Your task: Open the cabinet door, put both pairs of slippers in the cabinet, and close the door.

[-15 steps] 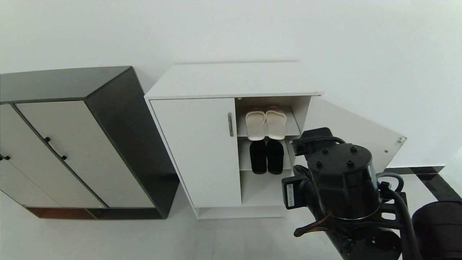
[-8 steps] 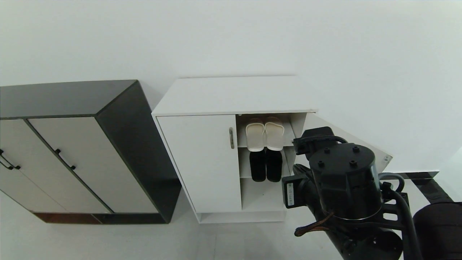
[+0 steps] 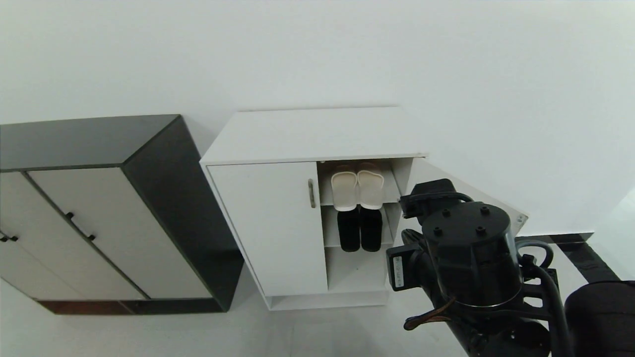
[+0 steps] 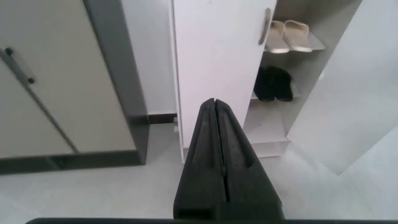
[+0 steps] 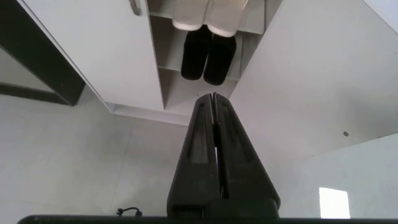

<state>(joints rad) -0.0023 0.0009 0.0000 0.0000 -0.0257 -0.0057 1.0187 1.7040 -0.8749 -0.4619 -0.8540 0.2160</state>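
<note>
The white cabinet (image 3: 317,134) stands against the wall with its left door (image 3: 268,228) closed and its right door (image 3: 431,171) swung open. A cream pair of slippers (image 3: 357,191) lies on the upper shelf. A black pair (image 3: 353,229) lies on the shelf below. My left gripper (image 4: 215,106) is shut and empty, held off in front of the closed door, with the cream slippers (image 4: 289,36) beyond. My right gripper (image 5: 214,98) is shut and empty, facing the open compartment below the black slippers (image 5: 208,55), beside the open door (image 5: 311,81).
A dark cabinet (image 3: 99,208) with pale doors stands close to the left of the white one. The bottom shelf (image 3: 354,270) of the open compartment is bare. A black strip (image 3: 570,243) runs along the floor at the right. Open floor lies in front of both cabinets.
The whole head picture has shifted, so the camera has moved; the cabinets now sit lower and look a little smaller. Slippers, doors and the right arm keep their places.
</note>
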